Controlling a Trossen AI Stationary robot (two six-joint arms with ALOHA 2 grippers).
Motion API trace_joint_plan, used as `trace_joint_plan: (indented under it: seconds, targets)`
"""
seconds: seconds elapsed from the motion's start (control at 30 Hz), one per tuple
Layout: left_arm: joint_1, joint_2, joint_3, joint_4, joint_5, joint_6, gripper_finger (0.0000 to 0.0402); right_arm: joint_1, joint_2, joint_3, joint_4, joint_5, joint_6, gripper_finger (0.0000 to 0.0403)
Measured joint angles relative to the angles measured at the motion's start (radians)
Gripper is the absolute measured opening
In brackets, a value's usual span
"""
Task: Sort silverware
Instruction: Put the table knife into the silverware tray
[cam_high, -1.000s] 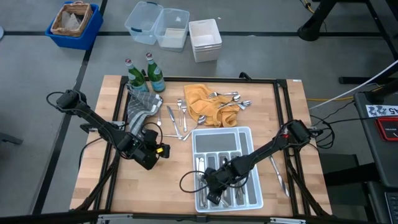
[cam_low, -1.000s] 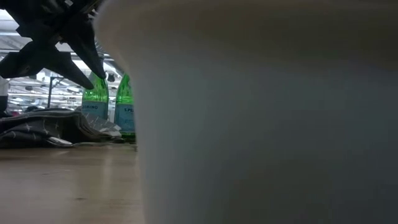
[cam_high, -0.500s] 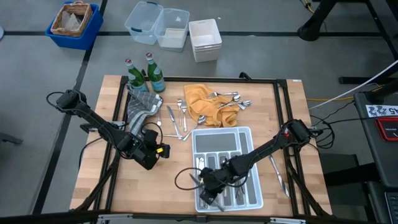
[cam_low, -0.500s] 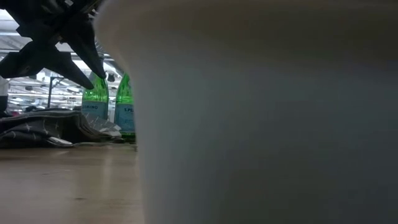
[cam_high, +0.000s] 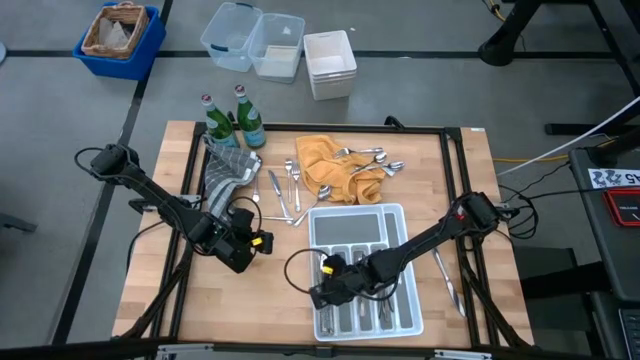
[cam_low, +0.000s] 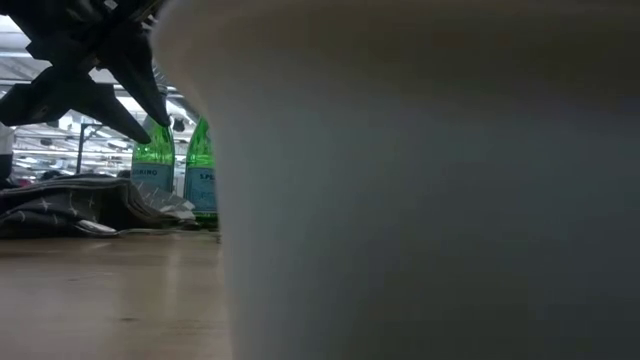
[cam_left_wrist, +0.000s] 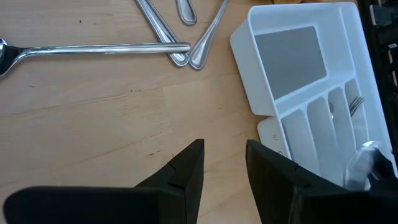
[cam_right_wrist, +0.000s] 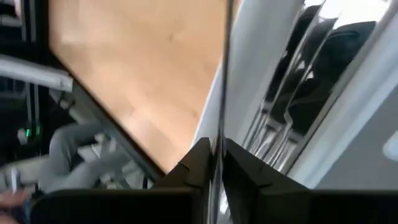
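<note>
High view: the right gripper (cam_high: 320, 293) sits at the left edge of the white tray (cam_high: 397, 215), over its long slots; right wrist view shows its fingers (cam_right_wrist: 198, 163) pressed onto a thin metal piece of silverware (cam_right_wrist: 221, 81), seen edge-on, which kind I cannot tell; more pieces lie in the tray slots below it. The left gripper (cam_high: 262, 242) hovers over bare wood left of the tray, its 2 fingers (cam_left_wrist: 186, 171) spread with nothing between them. Loose silverware (cam_high: 287, 190) lies on the table (cam_high: 150, 270) between the grey cloth (cam_high: 225, 168) and the yellow cloth (cam_high: 325, 165); a further cluster (cam_high: 372, 158) rests on the yellow cloth; 1 piece (cam_high: 447, 280) lies right of the tray. 2 green bottles (cam_high: 232, 118) stand at the table's far left corner.
</note>
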Motion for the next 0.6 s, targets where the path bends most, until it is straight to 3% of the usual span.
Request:
trace_joint_plan:
  seconds: [0.23, 0.6]
  targets:
    - [-0.001, 0.0, 0.0, 0.0, 0.0, 0.01, 0.0109, -0.006, 0.022, -0.001, 0.002, 0.075, 0.02, 0.0028]
    - [-0.001, 0.0, 0.0, 0.001, 0.0, 0.026, 0.0109, -0.005, 0.023, -0.001, -0.026, 0.041, 0.014, 0.0108]
